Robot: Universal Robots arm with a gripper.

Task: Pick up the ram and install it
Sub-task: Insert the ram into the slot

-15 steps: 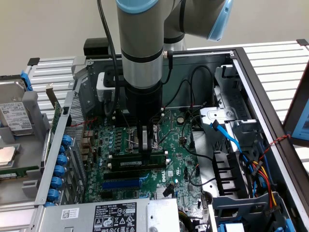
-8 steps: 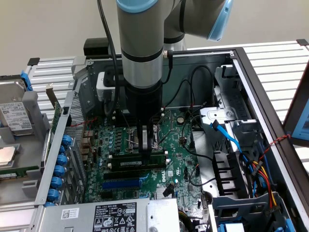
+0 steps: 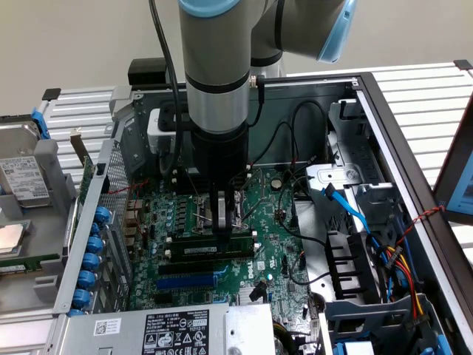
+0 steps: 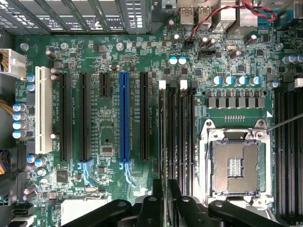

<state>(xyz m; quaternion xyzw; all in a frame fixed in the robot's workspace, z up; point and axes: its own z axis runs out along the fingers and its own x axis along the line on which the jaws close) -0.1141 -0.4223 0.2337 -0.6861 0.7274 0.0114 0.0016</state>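
The ram is a long green stick with a white sticker. It stands on edge along the black memory slots of the motherboard, just beside the CPU socket. My gripper comes straight down onto the stick's top edge, near its middle. In the wrist view the ram shows edge-on as a thin line running out from between my gripper's two black fingers, which are shut on it. I cannot tell how deep it sits in the slot.
A blue slot and black expansion slots lie beside the memory slots. The power supply borders the board at the front. A drive cage with blue and coloured cables stands at the exterior view's right. A hard drive sits outside the case.
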